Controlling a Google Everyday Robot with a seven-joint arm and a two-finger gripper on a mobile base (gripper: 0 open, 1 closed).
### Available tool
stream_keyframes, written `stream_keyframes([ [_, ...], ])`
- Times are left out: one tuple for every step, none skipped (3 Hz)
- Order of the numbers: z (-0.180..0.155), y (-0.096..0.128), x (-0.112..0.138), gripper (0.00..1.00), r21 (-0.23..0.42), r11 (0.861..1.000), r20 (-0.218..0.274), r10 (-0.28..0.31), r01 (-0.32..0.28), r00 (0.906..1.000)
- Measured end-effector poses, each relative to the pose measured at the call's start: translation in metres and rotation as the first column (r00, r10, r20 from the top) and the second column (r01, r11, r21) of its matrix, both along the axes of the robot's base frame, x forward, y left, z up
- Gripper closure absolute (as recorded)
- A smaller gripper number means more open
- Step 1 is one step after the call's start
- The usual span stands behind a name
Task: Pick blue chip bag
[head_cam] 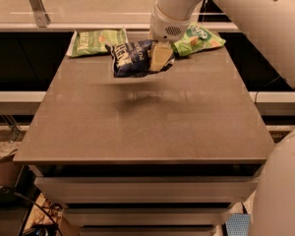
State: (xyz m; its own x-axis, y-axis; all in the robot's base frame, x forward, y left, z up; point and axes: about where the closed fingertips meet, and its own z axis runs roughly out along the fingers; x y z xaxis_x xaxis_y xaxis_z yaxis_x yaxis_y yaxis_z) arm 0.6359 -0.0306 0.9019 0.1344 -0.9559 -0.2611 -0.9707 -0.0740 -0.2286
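Observation:
The blue chip bag [130,58] is a crinkled navy foil bag with white lettering. It hangs in the air above the far middle of the table, and its shadow lies on the tabletop below. My gripper [159,59] is shut on the bag's right end, with a pale finger [157,57] pressed against the foil. The white arm comes down to it from the upper right.
A flat green bag with white lettering [96,41] lies at the table's far left edge. A bright green puffed bag with orange [198,39] lies at the far right, behind my wrist. The brown table [147,127] has shelves below its front edge.

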Motion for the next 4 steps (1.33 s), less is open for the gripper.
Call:
stream_keyframes([
  [0.026, 0.001, -0.006, 1.00, 0.017, 1.000, 0.032, 0.020, -0.021, 0.9993],
  [0.046, 0.000, -0.010, 1.00, 0.038, 0.999, 0.064, 0.031, -0.034, 0.9975],
  [0.065, -0.002, -0.016, 1.00, 0.059, 0.997, 0.106, 0.036, -0.042, 0.9938],
  [0.065, -0.002, -0.016, 1.00, 0.059, 0.997, 0.106, 0.036, -0.042, 0.9938],
])
